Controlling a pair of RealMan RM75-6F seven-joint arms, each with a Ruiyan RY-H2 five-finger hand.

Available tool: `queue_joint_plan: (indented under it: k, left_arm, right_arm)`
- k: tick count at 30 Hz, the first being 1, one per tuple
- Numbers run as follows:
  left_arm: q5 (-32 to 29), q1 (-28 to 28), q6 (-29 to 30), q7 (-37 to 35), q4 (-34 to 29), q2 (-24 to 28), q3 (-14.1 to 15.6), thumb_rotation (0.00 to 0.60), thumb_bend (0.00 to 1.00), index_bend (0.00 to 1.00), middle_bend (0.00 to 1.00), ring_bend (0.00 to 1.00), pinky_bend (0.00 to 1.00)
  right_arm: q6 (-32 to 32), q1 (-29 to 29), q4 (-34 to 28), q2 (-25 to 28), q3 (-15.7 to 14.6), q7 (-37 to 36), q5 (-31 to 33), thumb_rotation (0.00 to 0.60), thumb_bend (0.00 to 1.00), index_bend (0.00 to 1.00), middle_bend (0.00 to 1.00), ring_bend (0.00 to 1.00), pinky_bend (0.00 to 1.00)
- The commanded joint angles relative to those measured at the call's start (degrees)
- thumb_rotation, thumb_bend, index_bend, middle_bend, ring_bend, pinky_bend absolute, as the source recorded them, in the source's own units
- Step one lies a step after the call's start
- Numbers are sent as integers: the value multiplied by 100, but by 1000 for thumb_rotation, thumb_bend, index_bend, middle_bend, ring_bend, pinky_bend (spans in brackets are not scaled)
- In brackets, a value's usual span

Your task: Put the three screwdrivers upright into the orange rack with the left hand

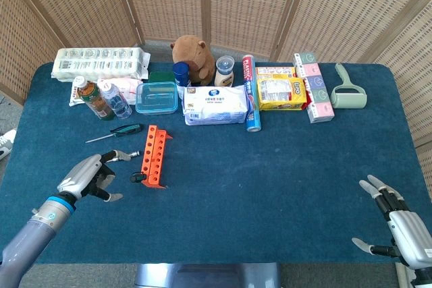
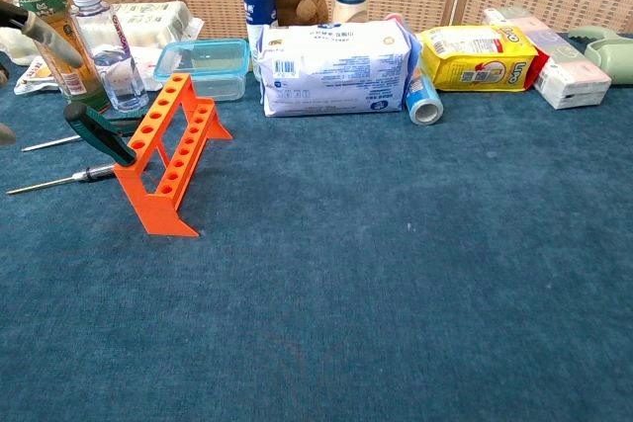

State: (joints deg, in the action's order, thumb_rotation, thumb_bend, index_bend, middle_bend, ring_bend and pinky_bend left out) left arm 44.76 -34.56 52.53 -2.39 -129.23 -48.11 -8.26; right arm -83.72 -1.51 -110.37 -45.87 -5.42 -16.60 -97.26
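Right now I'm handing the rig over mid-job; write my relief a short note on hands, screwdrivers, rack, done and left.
Left hand: holds nothing, fingers apart, just left of the orange rack.
Right hand: open, idle at the table's near right corner.
One green-handled screwdriver sits in the rack's near end hole, leaning left, not upright.
Two screwdrivers lie flat left of the rack: one near the bottles, one closer in.
Done: one inserted, tilted. Left: straighten it, rack the other two.

Matt orange plastic on the rack (image 2: 168, 155). Green-and-black handle, seemingly rubbery, on the screwdriver (image 2: 99, 132) at left. Fuzzy blue cloth over the table (image 2: 396, 274). Clear glossy plastic in the food box (image 2: 203, 66), upper left.
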Motion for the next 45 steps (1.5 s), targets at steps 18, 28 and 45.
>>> queue_joint_plan:
  k: [18, 28, 45]
  left_arm:
    - [-993, 45, 985, 633, 2252, -1834, -26, 600, 170, 374, 900, 884, 918]
    - [-1758, -150, 1564, 1487, 2786, -2776, -203, 600, 220, 428, 900, 884, 919]
    - [-2522, -420, 1502, 2103, 3809, -3808, -746, 600, 268, 428, 900, 884, 918]
  right_arm:
    - [109, -34, -74, -45, -1, 162, 51, 600, 0, 67, 1, 49, 43]
    - [121, -51, -56, -15, 7, 81, 70, 600, 0, 67, 1, 50, 43]
    - [177, -87, -52, -12, 10, 44, 80, 600, 0, 67, 1, 55, 43]
